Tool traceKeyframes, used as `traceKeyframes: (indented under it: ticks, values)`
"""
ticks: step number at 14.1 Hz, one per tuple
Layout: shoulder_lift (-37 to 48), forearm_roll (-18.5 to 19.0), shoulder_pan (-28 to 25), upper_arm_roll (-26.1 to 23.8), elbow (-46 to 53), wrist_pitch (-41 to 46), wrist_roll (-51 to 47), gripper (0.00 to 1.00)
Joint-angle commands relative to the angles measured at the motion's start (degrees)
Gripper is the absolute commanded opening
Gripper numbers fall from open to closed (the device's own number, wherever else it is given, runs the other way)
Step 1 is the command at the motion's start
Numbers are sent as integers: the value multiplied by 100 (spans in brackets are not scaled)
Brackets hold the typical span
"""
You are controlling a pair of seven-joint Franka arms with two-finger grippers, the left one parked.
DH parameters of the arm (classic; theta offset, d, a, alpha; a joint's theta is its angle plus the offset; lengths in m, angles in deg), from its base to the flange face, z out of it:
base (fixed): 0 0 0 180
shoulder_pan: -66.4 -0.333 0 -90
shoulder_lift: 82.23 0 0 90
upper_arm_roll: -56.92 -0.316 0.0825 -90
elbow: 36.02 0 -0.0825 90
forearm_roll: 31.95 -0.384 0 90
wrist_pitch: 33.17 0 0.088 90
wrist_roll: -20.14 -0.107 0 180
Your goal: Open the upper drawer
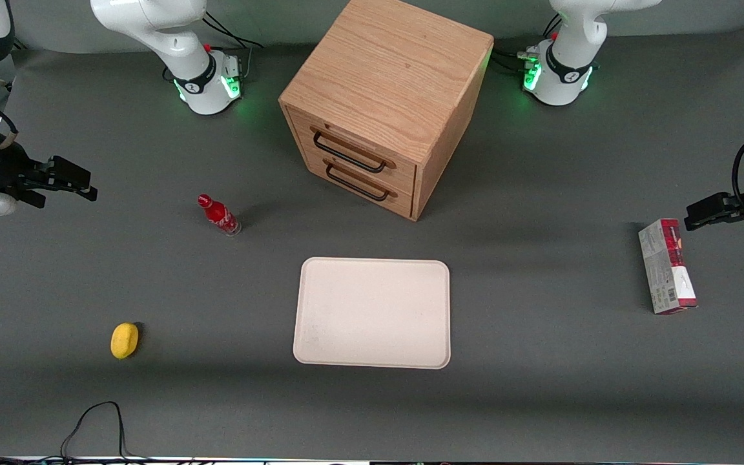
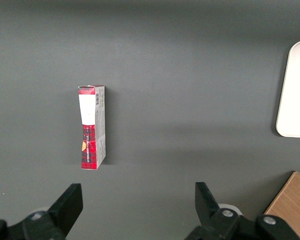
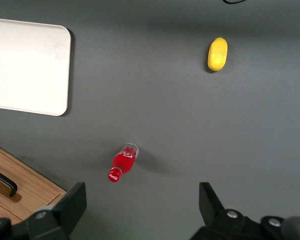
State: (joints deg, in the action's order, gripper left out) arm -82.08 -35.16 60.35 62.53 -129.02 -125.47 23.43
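Drawer fronts sit flush as I look in: the upper drawer [image 1: 351,150] with its black wire handle [image 1: 349,152] is shut in the oak cabinet [image 1: 388,97], bare grey mat around it, my gripper [image 1: 75,175] released, well apart at the working arm's end, above the upright red bottle [image 3: 123,162].

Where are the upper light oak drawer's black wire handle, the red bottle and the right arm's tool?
Upper light oak drawer [image 1: 372,143]: front view, wooden front panel beside its black wire handle.
Small red bottle [image 1: 219,216]: front view, body.
Right arm's black two-finger tool [image 1: 78,181]: front view, between fingertips, open, toward the working arm's end.
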Motion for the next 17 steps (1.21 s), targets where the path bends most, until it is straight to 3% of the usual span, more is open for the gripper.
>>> traceKeyframes:
  ticks: [1,17]
  values:
    - [12,128,16,1,72,89,128,100]
    - [-322,128,-37,-43,344,133,137,100]
